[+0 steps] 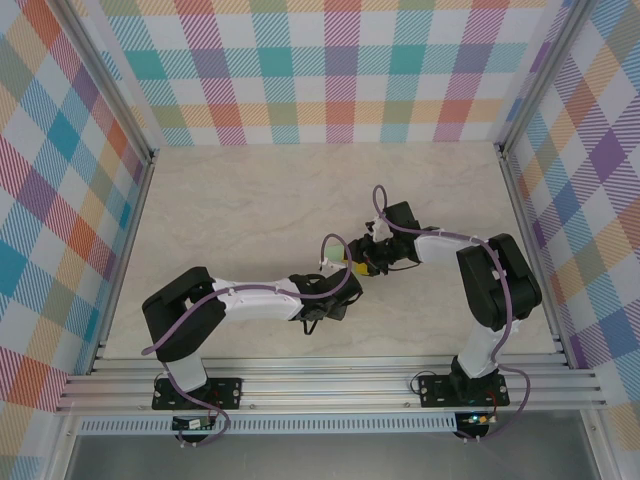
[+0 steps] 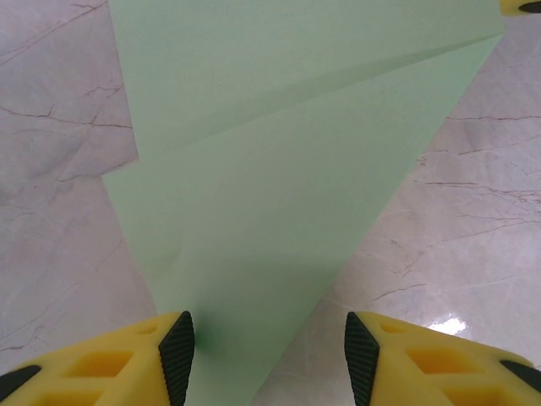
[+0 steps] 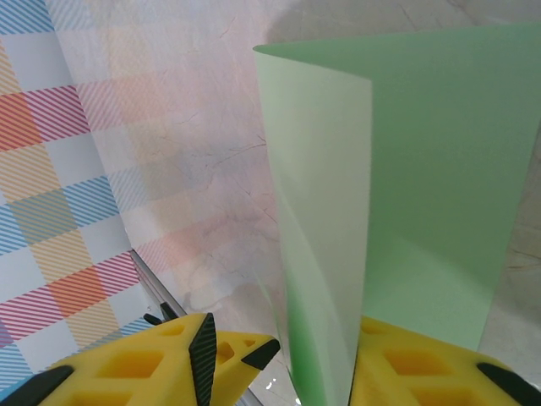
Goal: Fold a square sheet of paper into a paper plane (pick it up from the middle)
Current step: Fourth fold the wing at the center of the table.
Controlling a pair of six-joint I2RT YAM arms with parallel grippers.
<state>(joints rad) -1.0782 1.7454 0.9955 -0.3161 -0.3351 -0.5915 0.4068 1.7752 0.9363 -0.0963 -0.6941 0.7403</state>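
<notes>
Right wrist: paper (image 3: 439, 169) base behind fingers (image 3: 423, 376)

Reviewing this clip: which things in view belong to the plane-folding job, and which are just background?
Job: square sheet of paper, already creased; left gripper and right gripper, jaws apart around it.
Not the job: marble-patterned table, checked walls, metal frame rail.

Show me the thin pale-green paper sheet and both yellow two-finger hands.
Thin pale-green paper sheet (image 2: 279, 211), left wrist view, flat area below the diagonal crease.
Left hand (image 2: 269, 359), left wrist view, midway between its fingertips.
Right hand (image 3: 283, 364), right wrist view, midway between its fingertips.
</notes>
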